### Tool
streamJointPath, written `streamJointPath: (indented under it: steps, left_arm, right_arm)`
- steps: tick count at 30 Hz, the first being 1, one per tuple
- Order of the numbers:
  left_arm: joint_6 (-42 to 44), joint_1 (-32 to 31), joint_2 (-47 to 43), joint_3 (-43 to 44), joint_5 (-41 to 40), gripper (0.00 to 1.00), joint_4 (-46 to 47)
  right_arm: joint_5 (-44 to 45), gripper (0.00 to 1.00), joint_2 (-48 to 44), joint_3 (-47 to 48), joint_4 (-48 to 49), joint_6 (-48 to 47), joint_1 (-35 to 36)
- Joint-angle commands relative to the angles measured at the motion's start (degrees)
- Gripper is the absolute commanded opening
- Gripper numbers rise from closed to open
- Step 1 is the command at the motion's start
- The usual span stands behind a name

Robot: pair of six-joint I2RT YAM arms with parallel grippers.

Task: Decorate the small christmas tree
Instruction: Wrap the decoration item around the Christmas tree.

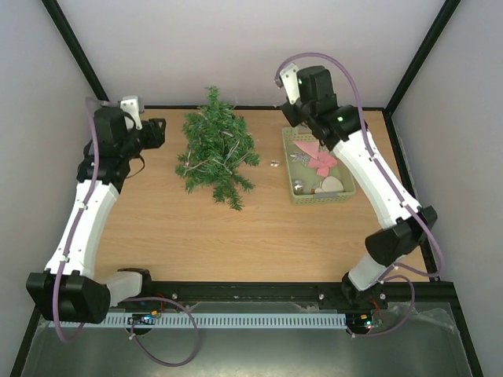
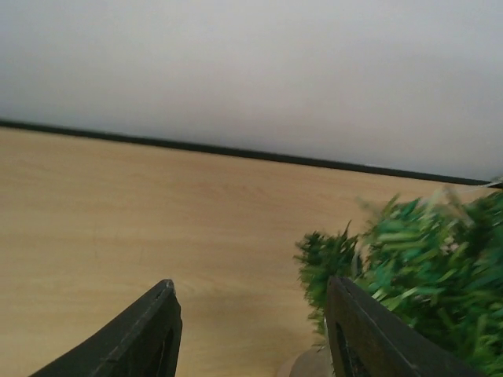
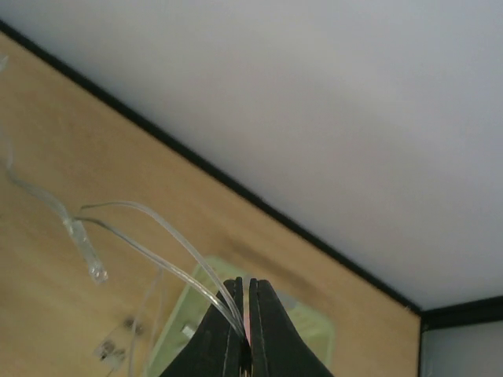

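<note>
small christmas tree [image 1: 216, 149]: dark green | basket [image 1: 322, 198]: pale green | table [image 1: 236, 228]: light wood grain | wire [image 3: 85, 250]: clear

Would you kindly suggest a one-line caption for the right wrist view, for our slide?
The right gripper, shut on a thin clear wire, with the pale green basket just beyond it.

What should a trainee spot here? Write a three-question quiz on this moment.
1. True or false: the right gripper is shut on thin clear wire.
2. Where does the pale green basket sit relative to the small christmas tree? A) to its left B) to its right C) beneath it
3. Fill in: the ___ gripper stands open beside the tree, holding nothing.
Key: 1 true; 2 B; 3 left gripper.
</note>
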Motion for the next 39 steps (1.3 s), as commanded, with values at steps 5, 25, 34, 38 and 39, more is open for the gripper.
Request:
streamJointPath:
  steps: [5,25,34,38,39]
  left_arm:
    - [-7.8,0.4,-3.5,-9.1,-3.6,0.53,0.2]
    - [-10.1,1.7,-9.6,-19.6,-1.6,0.53,1.4]
    - [-10.2,1.8,-9.8,-20.2,0.2,0.53,1.0]
    - [-10.3,1.8,-10.3,-20.6,0.3,0.53,0.9]
    - [-10.3,1.8,-10.3,-20.6,0.5,0.53,0.8]
  right_arm:
    - [-11.7,0.02,-11.5,-15.8,-4.2,12.7,0.6]
    - [-16.5,0.02,-27.2,-43.4,9.7,28.0,8.7]
    - [-0.1,0.02,-24.1,-44.1,14.8,26.6,8.6]
    - [0.6,0.02,-20.7,-42.1,12.4,25.6,7.8]
    - [-1.3,0.02,-20.4,-42.0,11.6,25.9,7.8]
